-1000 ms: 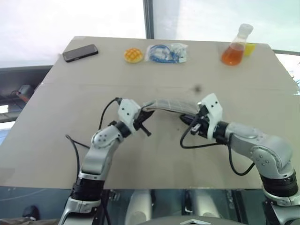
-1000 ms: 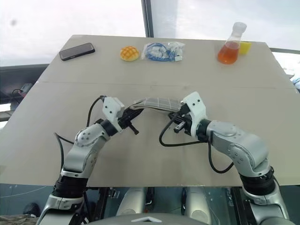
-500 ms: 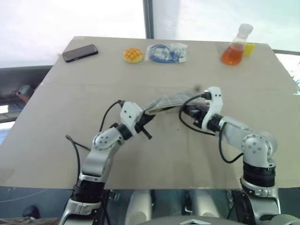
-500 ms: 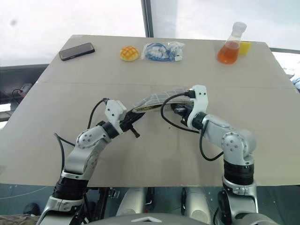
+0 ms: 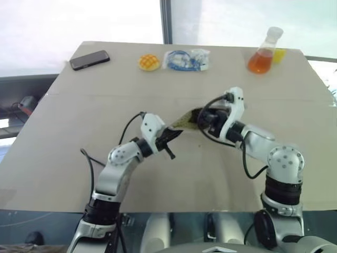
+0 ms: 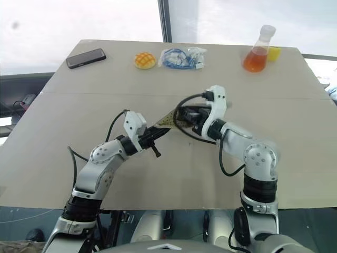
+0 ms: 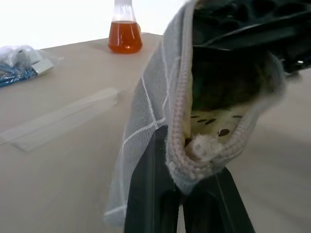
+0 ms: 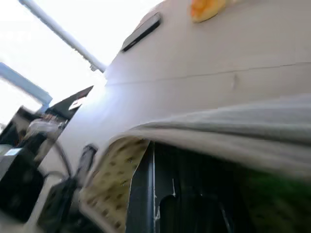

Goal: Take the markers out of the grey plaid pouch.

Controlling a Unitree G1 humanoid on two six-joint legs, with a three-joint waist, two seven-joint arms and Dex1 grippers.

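Pouch point(image 5: 185, 119), the grey plaid pouch, hangs limp over tabletop point(image 5: 63, 132), soft fabric, left tool clamped on its rim, right tool reaching into its open mouth.

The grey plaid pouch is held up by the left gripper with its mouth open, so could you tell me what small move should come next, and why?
Probably grasp a marker inside the pouch with the right gripper and draw it out. The left gripper is shut on the rim of the grey plaid pouch, the right gripper is reaching inside it, and something green sits inside, so gripping could draw the contents out through the open mouth.
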